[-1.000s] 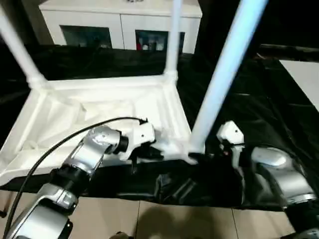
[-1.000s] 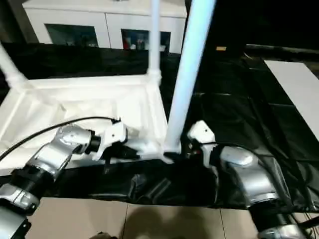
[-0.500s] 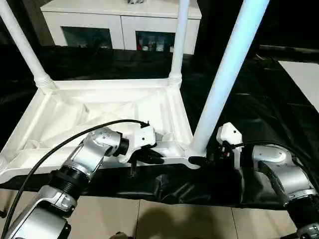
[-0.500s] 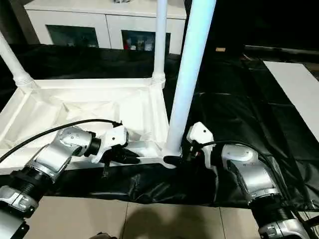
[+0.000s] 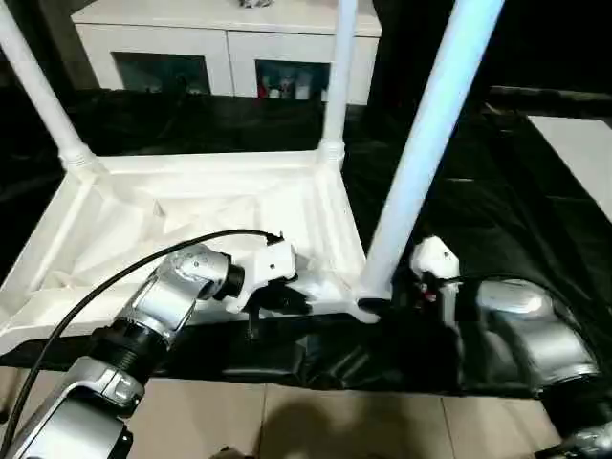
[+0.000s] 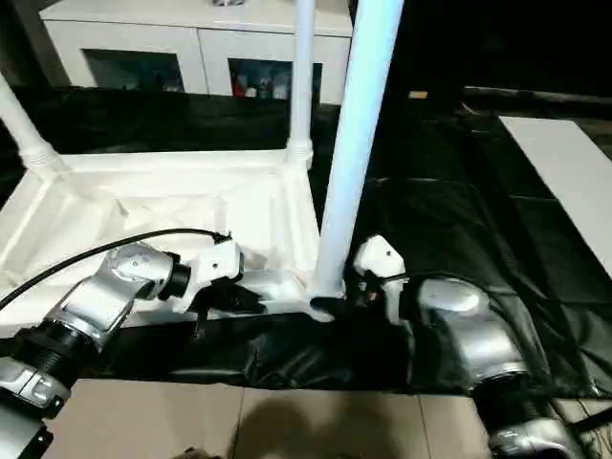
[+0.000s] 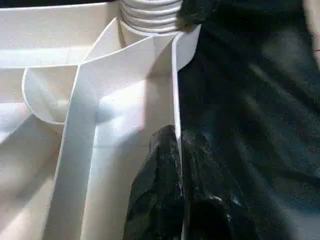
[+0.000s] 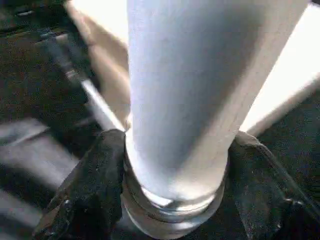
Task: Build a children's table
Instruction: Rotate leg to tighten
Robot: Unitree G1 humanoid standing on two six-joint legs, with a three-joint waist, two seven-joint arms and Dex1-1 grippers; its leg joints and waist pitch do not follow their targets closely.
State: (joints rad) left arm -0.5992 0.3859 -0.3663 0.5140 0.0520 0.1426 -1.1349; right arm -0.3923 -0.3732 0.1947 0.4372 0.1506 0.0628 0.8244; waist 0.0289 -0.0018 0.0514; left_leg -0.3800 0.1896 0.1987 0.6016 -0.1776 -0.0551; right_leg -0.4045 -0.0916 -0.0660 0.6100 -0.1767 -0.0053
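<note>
The white tabletop point(image 5: 191, 206) lies upside down on the black cloth, its ribbed underside facing up. Two white legs point(image 5: 337, 76) point(image 5: 38, 91) stand in its far corner sockets. A third leg point(image 5: 421, 153) rises from the near right corner socket. My right gripper point(image 5: 378, 304) is shut around the base of that leg point(image 8: 200, 85), with one black finger point(image 8: 95, 185) on each side of it. My left gripper point(image 5: 287, 301) is shut on the tabletop's near rim point(image 7: 175, 100), its fingers point(image 7: 160, 185) pinching the thin wall close to the ribbed leg base point(image 7: 150, 15).
A white glass-door cabinet point(image 5: 229, 48) stands behind the black-draped work table point(image 5: 497, 220). A white panel point(image 5: 583, 153) lies at the far right. The table's front edge and the tiled floor point(image 5: 287, 421) are just below my forearms.
The head view has swayed a little. Both grippers keep their hold, and the near right leg stands in the same corner socket.
</note>
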